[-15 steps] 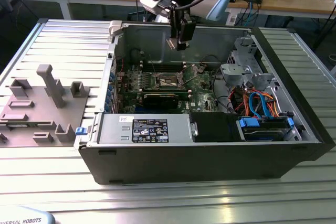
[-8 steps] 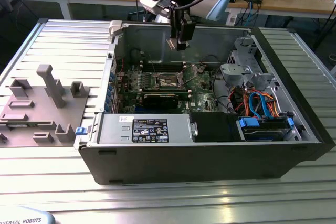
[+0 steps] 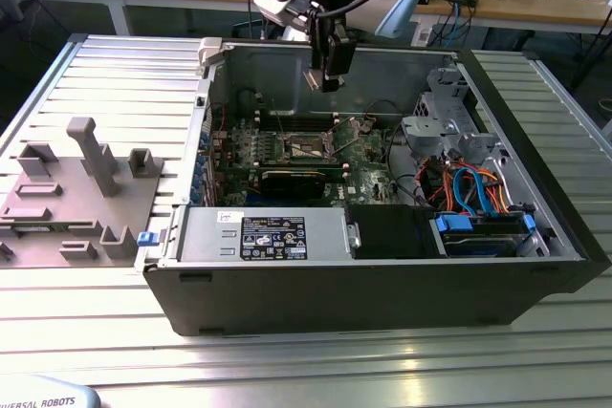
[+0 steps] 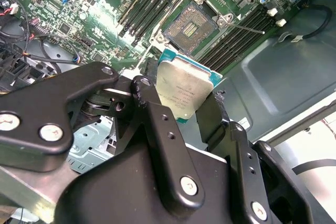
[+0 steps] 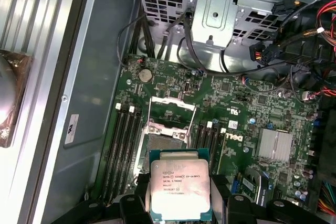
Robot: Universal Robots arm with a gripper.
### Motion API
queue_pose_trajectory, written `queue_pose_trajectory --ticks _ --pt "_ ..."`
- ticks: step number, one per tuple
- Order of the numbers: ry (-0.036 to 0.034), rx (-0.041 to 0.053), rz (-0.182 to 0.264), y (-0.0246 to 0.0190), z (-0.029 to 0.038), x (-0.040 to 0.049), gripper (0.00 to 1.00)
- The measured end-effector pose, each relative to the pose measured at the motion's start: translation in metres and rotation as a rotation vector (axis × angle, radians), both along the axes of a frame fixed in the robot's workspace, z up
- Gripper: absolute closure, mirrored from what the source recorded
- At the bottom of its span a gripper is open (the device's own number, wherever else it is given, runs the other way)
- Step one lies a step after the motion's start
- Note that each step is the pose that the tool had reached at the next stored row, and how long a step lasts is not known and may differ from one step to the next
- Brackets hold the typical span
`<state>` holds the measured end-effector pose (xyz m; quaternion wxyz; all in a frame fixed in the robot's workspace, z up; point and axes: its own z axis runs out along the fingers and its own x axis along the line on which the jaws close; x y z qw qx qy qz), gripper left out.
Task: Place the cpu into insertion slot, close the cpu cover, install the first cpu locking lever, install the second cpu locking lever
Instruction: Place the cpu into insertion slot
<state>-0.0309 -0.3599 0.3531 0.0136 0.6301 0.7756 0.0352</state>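
Note:
My gripper (image 4: 184, 113) is shut on the cpu (image 4: 184, 90), a flat square chip with a silver-grey top; black fingers (image 4: 152, 106) clamp two opposite edges. I hold it in the air above the green motherboard, a short way off the insertion slot (image 4: 189, 24), whose dark centre lies bare. In the first wrist view the cpu (image 5: 180, 190) hides part of the insertion slot (image 5: 164, 142), and the cpu cover (image 5: 173, 101) stands raised just beyond it. In the exterior view the gripper (image 3: 330, 78) hangs over the insertion slot (image 3: 311, 148) inside the open computer case.
Long black memory slots (image 5: 126, 145) flank the socket. A metal drive cage (image 3: 435, 117) and bundled cables (image 3: 469, 183) crowd the exterior view's right. A power supply (image 3: 263, 234) lines the case's near wall. Grey fixtures (image 3: 72, 188) sit on the table at the exterior view's left.

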Motion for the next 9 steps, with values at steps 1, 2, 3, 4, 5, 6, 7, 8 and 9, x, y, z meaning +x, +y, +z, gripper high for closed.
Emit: queue_pose_trajectory --ticks 1,2,3,4,5,6,7,8,9 --pt "0.0000 -0.0001 -0.001 0.0000 0.0000 0.0000 0.46" --pt "0.0000 0.0000 -0.002 0.0000 0.0000 0.0000 0.46" --pt "0.0000 -0.0001 -0.003 0.0000 0.0000 0.0000 0.46" --pt "0.0000 0.0000 -0.004 0.0000 0.0000 0.0000 0.46" --pt "0.0000 -0.0001 -0.005 0.0000 0.0000 0.0000 0.46" --pt "0.0000 -0.0001 -0.006 0.0000 0.0000 0.0000 0.46" --pt "0.0000 0.0000 -0.007 0.0000 0.0000 0.0000 0.46" --pt "0.0000 0.0000 -0.008 0.0000 0.0000 0.0000 0.46" --pt "0.0000 0.0000 -0.009 0.0000 0.0000 0.0000 0.46"
